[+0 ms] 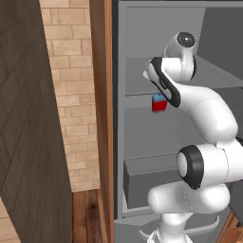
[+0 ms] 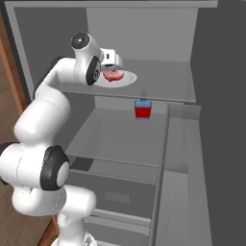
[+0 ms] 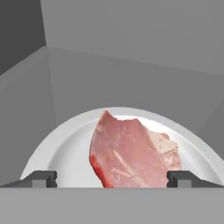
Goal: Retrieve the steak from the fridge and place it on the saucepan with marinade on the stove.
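The steak [image 3: 133, 153] is a pinkish-red slab lying on a white round plate [image 3: 65, 148] on the upper shelf of the open fridge [image 2: 144, 29]. In the right base view the steak [image 2: 114, 75] shows just past my hand, on the plate [image 2: 129, 79]. My gripper [image 3: 111, 179] is open, its two dark fingertips [image 3: 41, 178] standing wide on either side of the steak's near edge, close over the plate. The saucepan, marinade and stove are out of view.
A red and blue bottle [image 2: 142, 109] stands on the shelf below the plate, also seen in the left base view [image 1: 159, 103]. A grey drawer [image 2: 120, 192] sits lower in the fridge. A brick wall [image 1: 71, 95] and wood side panel [image 1: 100, 118] lie left.
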Controlling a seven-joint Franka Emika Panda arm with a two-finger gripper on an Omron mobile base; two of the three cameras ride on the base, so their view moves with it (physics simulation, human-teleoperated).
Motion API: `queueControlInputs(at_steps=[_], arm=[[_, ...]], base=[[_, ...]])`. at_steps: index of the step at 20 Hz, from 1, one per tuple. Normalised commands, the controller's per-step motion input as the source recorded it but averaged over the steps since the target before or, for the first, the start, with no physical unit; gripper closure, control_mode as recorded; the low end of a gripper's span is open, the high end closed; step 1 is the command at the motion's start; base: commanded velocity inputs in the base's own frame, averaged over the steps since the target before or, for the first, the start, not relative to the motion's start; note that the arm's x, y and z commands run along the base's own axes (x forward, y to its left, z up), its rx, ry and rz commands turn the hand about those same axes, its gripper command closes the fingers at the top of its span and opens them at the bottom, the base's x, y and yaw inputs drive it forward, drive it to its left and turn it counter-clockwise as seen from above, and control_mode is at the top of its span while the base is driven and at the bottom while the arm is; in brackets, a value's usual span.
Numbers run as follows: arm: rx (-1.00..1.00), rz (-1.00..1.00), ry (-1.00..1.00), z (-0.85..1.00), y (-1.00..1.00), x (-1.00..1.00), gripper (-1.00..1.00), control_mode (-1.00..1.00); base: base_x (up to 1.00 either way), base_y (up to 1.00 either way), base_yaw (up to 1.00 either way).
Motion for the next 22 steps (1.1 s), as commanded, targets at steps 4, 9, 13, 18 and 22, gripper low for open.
queueControlInputs(at_steps=[4,9,13,18,22], arm=[[0.00,-0.06,0.00,-0.05,-0.03,0.08,-1.00,-1.00],[0.00,-0.07,0.00,-0.15,-0.04,0.00,-1.00,-1.00],[0.00,-0.06,0.00,-0.17,-0.01,0.04,-1.00,-1.00],[0.00,-0.04,0.00,-0.07,0.00,0.14,-1.00,-1.00],[0.00,-0.02,0.00,0.00,-0.02,0.23,-1.00,-1.00]], base=[[0.00,0.00,0.00],[0.00,0.00,0.00],[0.00,0.00,0.00],[0.00,0.00,0.00],[0.00,0.00,0.00]])
